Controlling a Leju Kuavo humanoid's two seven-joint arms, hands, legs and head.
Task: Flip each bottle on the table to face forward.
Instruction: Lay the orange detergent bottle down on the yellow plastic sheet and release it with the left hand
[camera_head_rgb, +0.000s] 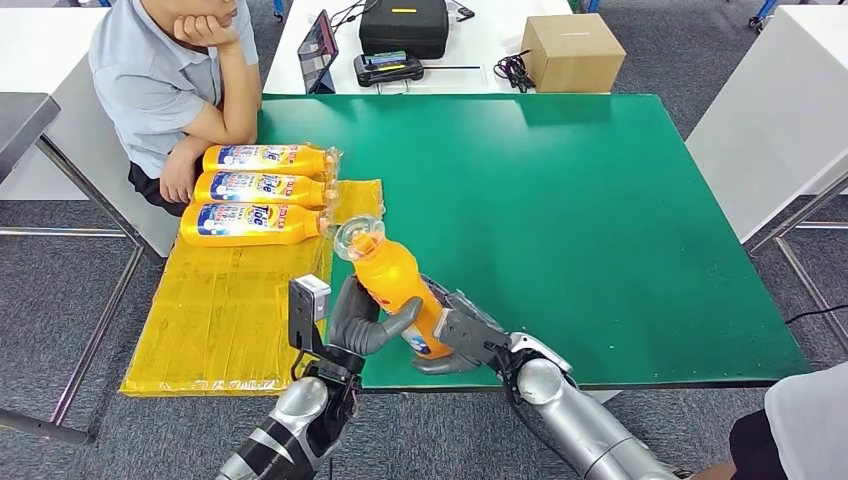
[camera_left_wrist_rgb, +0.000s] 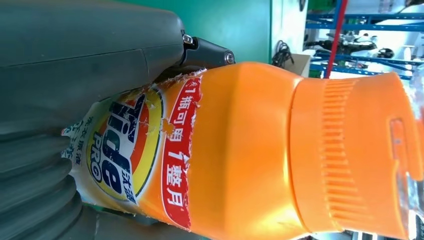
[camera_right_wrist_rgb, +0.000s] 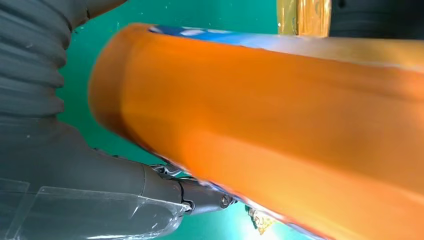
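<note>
The orange bottle (camera_head_rgb: 393, 283) is lifted clear of the green table (camera_head_rgb: 600, 220), near its front edge, tilted with its clear-wrapped cap (camera_head_rgb: 358, 238) pointing up and away from the robot. Both hands grasp it: the left hand (camera_head_rgb: 358, 320) wraps the lower body from the left, thumb across the front, and the right hand (camera_head_rgb: 455, 335) cradles the base end from the right. Three more bottles (camera_head_rgb: 262, 190) lie side by side on the yellow mat (camera_head_rgb: 220, 320), labels up, close to a seated person's arm (camera_head_rgb: 205, 135). In the left wrist view the label (camera_left_wrist_rgb: 135, 150) is torn along its edge, so it looks like thin film that could scuff or slide under pressing fingers. The body appears to be smooth, fairly stiff plastic, probably slick and, if full, weighty toward the base. The waist below the shoulder seems the safest place to grip, leaving the cap free. Turning it between two hands risks a slip when one lets go
</note>
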